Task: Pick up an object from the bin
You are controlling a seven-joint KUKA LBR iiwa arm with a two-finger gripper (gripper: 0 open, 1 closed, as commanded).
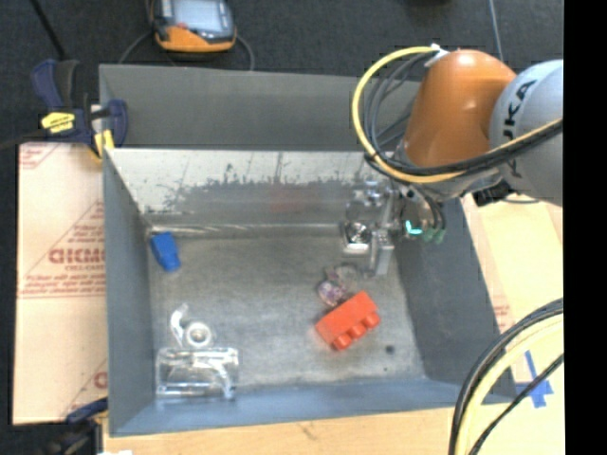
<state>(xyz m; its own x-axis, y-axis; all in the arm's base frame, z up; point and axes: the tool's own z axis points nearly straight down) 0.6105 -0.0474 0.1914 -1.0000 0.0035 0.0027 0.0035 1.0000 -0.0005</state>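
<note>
Inside grey bin (123, 282): red brick (347, 320), blue block (165, 251), possibly clear plastic clutter (196, 368).

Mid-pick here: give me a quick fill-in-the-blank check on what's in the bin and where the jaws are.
1. The toy brick right of the bin's middle is ____.
2. The small block by the view's left wall is ____.
3. The clear plastic piece lies in the bin's lower ____ corner.
4. Of all these, the small purplish thing lies ____ to the jaws.
Missing words: red; blue; left; nearest.
</note>
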